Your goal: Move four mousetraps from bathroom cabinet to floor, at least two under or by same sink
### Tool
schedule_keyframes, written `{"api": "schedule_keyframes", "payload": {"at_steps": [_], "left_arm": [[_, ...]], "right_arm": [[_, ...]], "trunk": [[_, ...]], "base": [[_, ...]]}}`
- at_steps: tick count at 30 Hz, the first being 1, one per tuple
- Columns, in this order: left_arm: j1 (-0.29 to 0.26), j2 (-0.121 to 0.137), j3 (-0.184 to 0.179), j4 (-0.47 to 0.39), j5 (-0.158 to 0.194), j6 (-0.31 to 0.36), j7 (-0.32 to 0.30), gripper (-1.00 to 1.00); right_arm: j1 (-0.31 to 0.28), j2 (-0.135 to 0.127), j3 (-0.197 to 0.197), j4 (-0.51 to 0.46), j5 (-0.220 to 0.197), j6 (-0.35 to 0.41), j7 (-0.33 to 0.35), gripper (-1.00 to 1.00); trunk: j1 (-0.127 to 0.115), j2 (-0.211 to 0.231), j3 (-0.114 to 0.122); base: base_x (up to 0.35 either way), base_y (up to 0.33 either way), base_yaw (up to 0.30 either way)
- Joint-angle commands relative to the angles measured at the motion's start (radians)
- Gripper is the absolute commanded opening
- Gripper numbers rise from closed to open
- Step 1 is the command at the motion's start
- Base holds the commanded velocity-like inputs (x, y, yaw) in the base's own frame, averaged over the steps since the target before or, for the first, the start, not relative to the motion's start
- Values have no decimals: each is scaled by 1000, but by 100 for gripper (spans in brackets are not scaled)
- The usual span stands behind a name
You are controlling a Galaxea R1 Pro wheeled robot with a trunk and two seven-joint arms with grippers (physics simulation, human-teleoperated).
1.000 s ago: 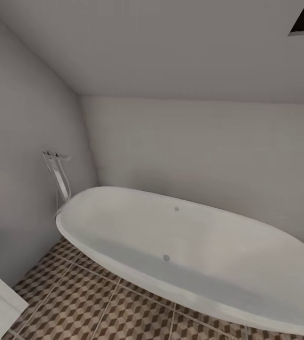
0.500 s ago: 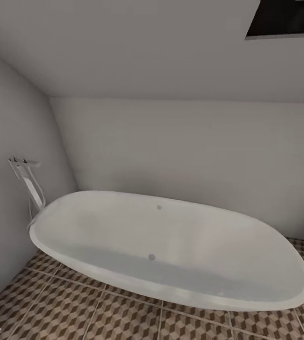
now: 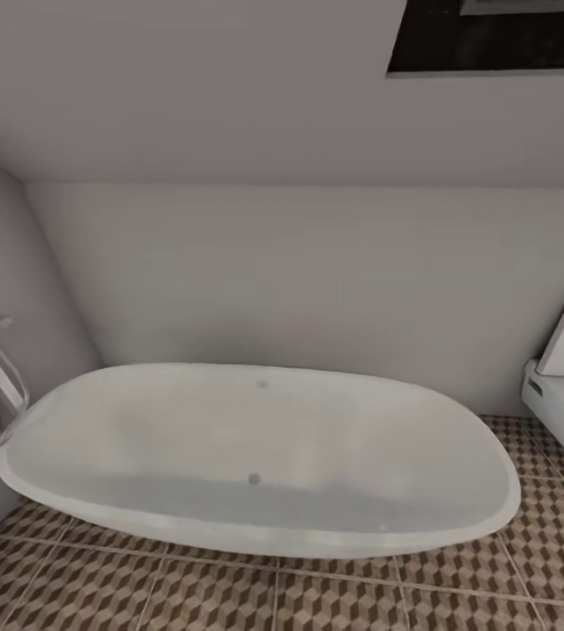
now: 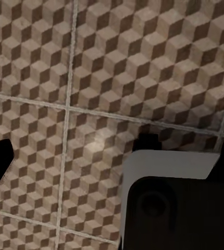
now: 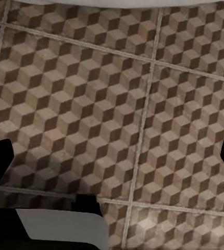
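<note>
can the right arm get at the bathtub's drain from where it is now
Probably not. In the right wrist view the right tool hangs low over the bathroom floor, while the drain sits down inside the bathtub, behind its raised rim.

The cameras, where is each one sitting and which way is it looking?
Head view: up on the robot's head, facing the white bathtub by the wall, toilet at the right.
Left wrist view: on the left arm, looking down at the bathroom floor; dark robot parts at the edges.
Right wrist view: on the right arm, looking down at the floor too; dark parts at both sides.
All share the cube-patterned tiles.
</note>
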Motion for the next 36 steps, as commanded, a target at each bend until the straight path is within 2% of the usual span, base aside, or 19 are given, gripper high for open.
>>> {"api": "schedule_keyframes", "payload": {"at_steps": [1,12,36], "left_arm": [[0,3,-9,-3,6,2,7,100],[0,25,-9,0,5,3,7,100],[0,29,-10,0,5,3,7,100]], "right_arm": [[-1,1,8,2,-5,-3,-4,100],[-1,1,8,2,-5,-1,-4,100],[-1,1,8,-1,-5,-2,-4,100]], "trunk": [[0,-1,-1],[0,-1,-1],[0,-1,-1]], "base": [[0,0,-288],[0,0,-288],[0,0,-288]]}}
